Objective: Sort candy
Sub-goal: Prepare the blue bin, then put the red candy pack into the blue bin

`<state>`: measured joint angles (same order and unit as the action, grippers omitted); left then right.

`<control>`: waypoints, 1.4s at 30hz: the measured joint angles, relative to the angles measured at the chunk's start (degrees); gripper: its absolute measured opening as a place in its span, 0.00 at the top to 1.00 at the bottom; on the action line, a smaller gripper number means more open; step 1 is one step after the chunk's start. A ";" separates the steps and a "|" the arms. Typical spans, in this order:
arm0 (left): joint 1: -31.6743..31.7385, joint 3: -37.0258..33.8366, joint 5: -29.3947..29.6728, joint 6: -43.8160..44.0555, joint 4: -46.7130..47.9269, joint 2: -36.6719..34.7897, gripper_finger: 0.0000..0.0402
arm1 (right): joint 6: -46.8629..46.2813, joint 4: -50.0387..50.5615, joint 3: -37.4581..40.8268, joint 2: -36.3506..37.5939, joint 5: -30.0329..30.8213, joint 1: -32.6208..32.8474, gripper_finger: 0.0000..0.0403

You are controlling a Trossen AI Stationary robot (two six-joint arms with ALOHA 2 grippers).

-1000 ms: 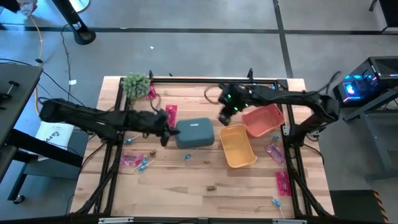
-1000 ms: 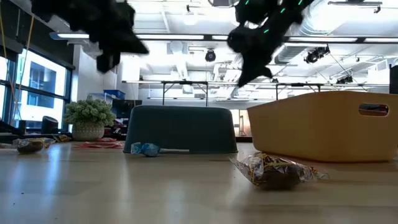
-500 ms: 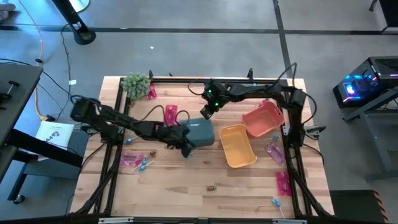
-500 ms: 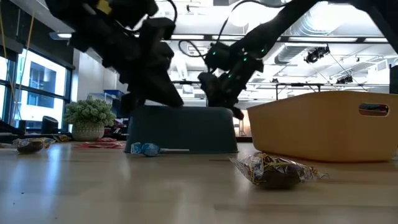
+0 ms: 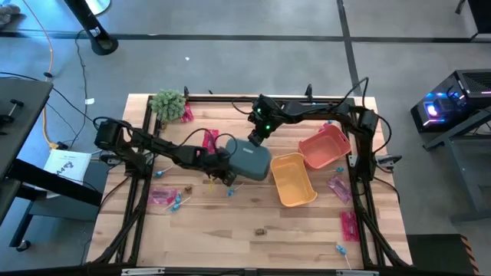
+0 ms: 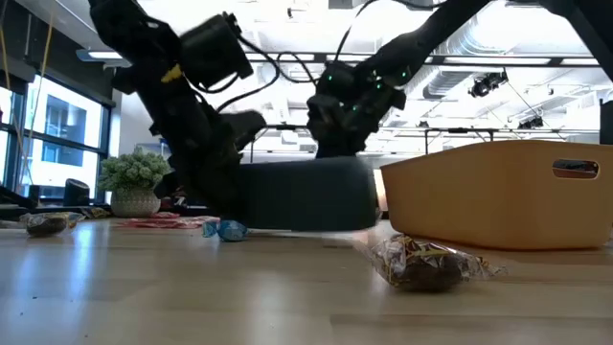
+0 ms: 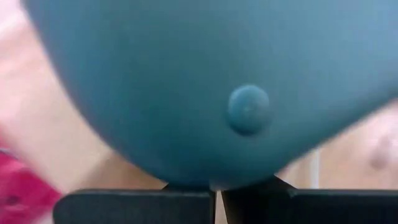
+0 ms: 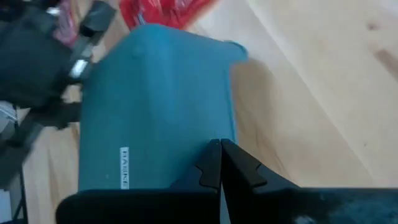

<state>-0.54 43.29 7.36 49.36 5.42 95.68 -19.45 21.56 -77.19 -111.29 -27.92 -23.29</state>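
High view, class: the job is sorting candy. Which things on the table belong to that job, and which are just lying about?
Belongs to the job:
- pink-red packets
- blue lollipop
- small brown piece
- grey-blue bin, upside down, with the left gripper and right gripper at it
- yellow bin
- orange bin

Just lying about:
- potted green plant

From my right wrist camera I read one small white label, turned sideways, on the upturned base of the grey-blue bin (image 8: 161,118); it looks like "BASENE", though I cannot be sure. I find nothing else legible.
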 joint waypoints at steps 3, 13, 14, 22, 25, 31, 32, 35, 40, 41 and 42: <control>2.46 0.00 0.29 -1.38 0.95 -0.02 1.00 | -0.24 0.41 0.02 1.78 0.00 0.02 1.00; 11.57 -0.17 3.70 -7.42 1.97 0.02 1.00 | -3.66 -2.18 -0.03 4.52 -1.60 0.86 1.00; 12.31 -0.17 4.11 -8.18 1.91 0.04 1.00 | -4.21 -3.64 -0.13 4.56 -2.85 1.17 1.00; 16.95 0.14 4.04 -13.70 2.74 0.04 1.00 | -9.00 -13.95 0.01 4.15 -3.56 5.05 1.00; 18.21 0.22 1.98 -15.50 6.62 -0.15 1.00 | -8.95 -14.62 0.02 4.02 -2.51 6.17 1.00; 19.79 -0.10 0.41 -17.09 17.36 -5.15 1.00 | -9.25 -20.39 0.07 4.25 -2.54 6.68 1.00; 19.79 -0.11 0.99 -17.46 18.14 -6.99 1.00 | -9.30 -20.63 0.07 4.44 -2.31 6.53 1.00; 19.77 0.15 5.35 -17.67 21.79 -14.34 1.00 | -9.23 -21.80 0.07 5.95 -2.27 5.67 1.00; 19.77 0.04 12.72 -14.73 27.55 -28.40 1.00 | -7.29 -21.54 0.04 9.55 -2.06 4.07 1.00; 19.74 0.04 12.83 -14.01 27.99 -31.16 1.00 | -7.26 -21.46 0.04 10.43 -2.04 3.73 1.00; 19.35 0.04 12.72 -13.51 28.06 -33.63 1.00 | -7.13 -20.90 0.04 11.44 -2.06 3.51 1.00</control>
<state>18.81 43.33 20.08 35.85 33.48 62.05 -26.58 0.66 -77.14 -99.85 -29.99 -19.78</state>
